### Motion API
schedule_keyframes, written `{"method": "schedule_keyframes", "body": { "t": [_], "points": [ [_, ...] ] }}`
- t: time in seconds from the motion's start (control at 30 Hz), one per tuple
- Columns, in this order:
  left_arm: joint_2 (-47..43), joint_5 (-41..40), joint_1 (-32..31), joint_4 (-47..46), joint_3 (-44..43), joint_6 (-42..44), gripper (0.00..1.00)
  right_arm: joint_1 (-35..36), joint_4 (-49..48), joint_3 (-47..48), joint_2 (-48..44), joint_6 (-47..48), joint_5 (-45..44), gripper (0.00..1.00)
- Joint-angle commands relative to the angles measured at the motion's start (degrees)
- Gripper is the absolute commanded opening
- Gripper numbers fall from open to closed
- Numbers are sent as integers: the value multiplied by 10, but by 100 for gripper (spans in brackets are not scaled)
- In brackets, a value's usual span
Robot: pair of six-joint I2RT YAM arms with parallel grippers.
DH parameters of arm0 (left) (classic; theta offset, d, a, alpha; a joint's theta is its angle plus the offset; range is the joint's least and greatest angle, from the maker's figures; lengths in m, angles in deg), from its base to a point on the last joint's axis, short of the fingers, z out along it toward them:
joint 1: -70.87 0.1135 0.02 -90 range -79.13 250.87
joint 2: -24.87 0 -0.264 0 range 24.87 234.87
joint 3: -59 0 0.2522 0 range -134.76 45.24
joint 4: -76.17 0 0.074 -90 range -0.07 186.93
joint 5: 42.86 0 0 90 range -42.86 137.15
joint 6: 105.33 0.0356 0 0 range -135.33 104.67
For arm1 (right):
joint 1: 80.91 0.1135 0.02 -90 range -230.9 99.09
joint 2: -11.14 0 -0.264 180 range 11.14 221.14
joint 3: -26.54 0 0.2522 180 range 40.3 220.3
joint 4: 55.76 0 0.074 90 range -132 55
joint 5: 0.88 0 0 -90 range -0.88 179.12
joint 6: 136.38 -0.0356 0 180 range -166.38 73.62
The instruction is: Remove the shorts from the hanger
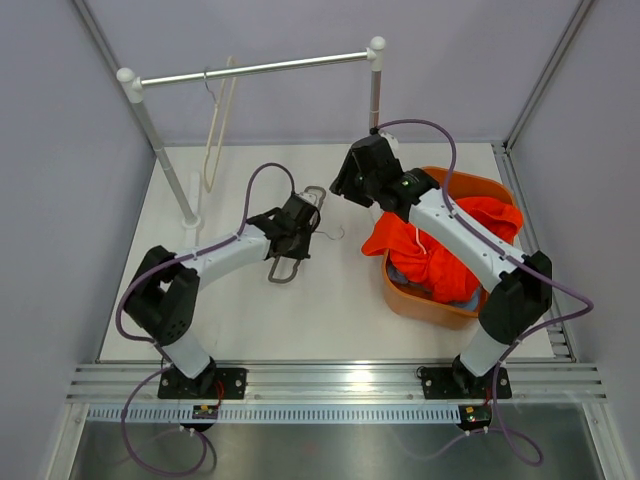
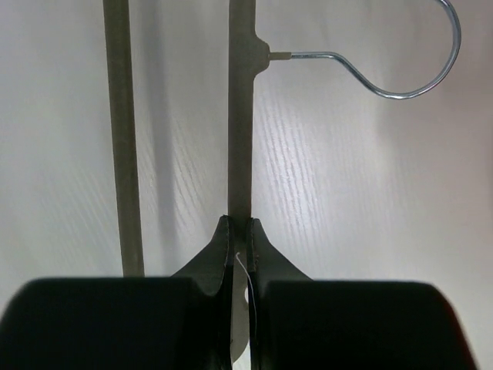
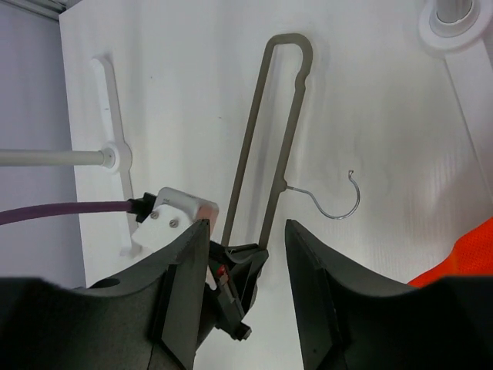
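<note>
From above, the orange shorts point(image 1: 440, 245) lie heaped in an orange basket point(image 1: 430, 308) on the right side of the surface point(image 1: 330, 310). The light blue shorts point(image 1: 402, 273) peek out beneath them. A bare grey hanger point(image 1: 283, 272) is held just above the surface near the middle, and the left hand point(image 1: 296, 232) sits over it. The right hand point(image 1: 345, 185) hovers just beside the basket's far rim, carrying nothing. A cream hanger point(image 1: 215, 140) hangs from the rail point(image 1: 260, 68) at the back. Both pairs appear to be off already, so what is left looks like dealing with the empty hanger. The likely next move is to lift it level so that it does not drag or twist in the grip.

In the left wrist view, that hand is clenched on one of the hanger's long bars, fingers pressed flat against either side. The wire hook point(image 2: 400, 95) curls away at upper right, its tip cut off by the frame. The grip point itself is partly lost in shadow.

In the right wrist view, the right hand's jaws stand apart with nothing between them. It looks down on the hanger and the left hand holding it. A sliver of orange cloth shows at lower right and a rack foot point(image 3: 454, 19) at upper right, both cropped. No blue cloth shows here.
</note>
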Motion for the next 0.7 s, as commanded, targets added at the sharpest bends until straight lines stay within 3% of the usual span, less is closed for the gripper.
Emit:
{"method": "schedule_keyframes", "body": {
  "t": [0.0,0.47,0.67],
  "points": [
    [-46,30,-9,-4,-14,-15,0,3,12,0,-27,15,-29,53],
    [-102,63,-21,-5,-22,-48,0,3,43,-4,-103,52,-93,60],
    [-110,82,-21,-9,-34,-56,0,-32,35,-26,-105,59,-34,63]
  ]
}}
